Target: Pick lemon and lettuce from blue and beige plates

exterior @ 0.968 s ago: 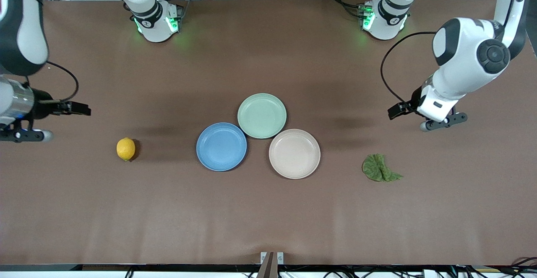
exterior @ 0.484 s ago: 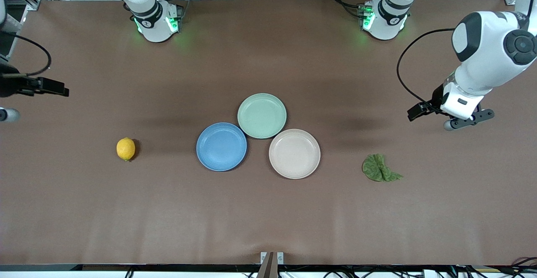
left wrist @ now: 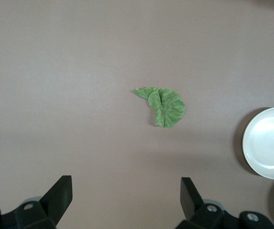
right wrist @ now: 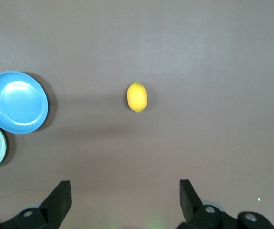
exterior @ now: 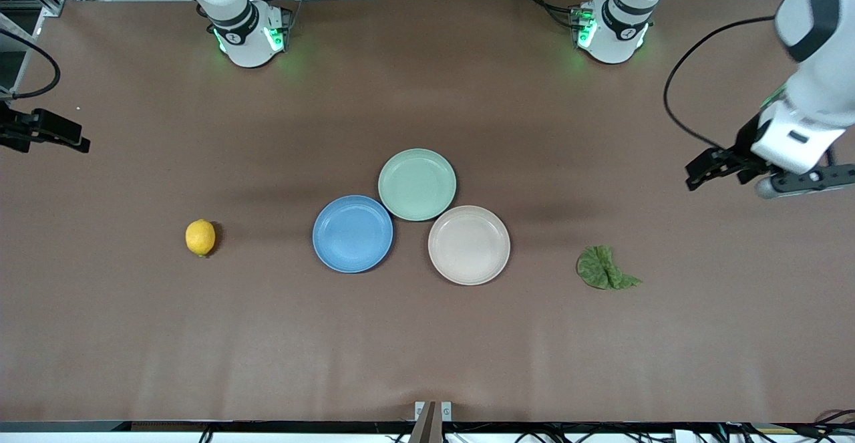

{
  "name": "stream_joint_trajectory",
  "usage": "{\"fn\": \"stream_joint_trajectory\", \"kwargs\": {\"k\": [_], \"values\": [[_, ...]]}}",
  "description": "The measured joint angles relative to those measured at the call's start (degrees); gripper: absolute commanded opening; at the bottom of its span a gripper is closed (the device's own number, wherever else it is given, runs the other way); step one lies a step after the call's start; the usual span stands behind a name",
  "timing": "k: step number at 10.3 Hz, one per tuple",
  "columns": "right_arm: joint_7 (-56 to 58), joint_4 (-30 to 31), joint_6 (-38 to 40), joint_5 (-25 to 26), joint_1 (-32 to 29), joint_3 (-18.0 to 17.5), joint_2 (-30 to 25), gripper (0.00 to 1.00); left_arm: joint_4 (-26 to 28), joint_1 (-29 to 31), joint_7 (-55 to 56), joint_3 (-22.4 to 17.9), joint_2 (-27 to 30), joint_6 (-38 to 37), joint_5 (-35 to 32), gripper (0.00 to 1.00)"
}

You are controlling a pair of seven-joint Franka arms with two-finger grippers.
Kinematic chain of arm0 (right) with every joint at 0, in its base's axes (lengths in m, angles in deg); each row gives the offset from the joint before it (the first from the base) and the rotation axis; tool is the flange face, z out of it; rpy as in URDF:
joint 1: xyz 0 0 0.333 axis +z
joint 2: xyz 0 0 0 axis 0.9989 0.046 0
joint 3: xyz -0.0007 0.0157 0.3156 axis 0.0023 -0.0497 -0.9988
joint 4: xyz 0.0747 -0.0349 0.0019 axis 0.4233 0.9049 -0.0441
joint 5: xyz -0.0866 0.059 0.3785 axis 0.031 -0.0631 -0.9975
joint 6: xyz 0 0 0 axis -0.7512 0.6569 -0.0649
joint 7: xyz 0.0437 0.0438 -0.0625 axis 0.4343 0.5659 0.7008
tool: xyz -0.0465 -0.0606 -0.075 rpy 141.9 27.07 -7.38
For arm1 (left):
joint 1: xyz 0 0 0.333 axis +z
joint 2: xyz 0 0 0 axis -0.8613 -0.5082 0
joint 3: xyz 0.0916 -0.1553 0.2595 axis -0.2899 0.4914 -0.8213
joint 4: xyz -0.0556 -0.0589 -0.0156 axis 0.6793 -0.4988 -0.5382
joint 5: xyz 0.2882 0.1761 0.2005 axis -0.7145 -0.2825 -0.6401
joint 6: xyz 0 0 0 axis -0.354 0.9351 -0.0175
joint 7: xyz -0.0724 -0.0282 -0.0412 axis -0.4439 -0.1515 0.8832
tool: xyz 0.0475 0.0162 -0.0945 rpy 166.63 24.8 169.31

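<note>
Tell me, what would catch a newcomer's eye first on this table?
Probably the three plates huddled mid-table: a blue plate, a beige plate and a green plate, all bare. A bright lemon lies alone on the tablecloth toward the right arm's end, and a crumpled lettuce leaf toward the left arm's end. The left gripper and right gripper hang open, high above them.

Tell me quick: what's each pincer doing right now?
Left pincer: open, holding nothing, over bare table near the lettuce.
Right pincer: open, holding nothing, over bare table near the lemon.
</note>
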Motion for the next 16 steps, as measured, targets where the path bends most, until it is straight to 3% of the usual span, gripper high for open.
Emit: {"fn": "stream_joint_trajectory", "kwargs": {"k": [5,9,16], "values": [[0.0,2.5,-2.4,0.0,0.0,-0.3,-2.7,1.00,-11.6,-0.4,-5.0,0.5,-1.7,-12.1,0.0,1.00],[-0.3,6.0,-2.4,0.0,0.0,-0.3,-5.3,1.00,-12.7,-0.2,-6.0,0.5,-1.7,-15.7,0.0,1.00],[-1.9,6.8,-2.5,0.0,0.0,-0.3,-5.3,1.00,-13.2,-0.2,-6.0,0.5,-1.7,-16.3,0.0,1.00]]}}
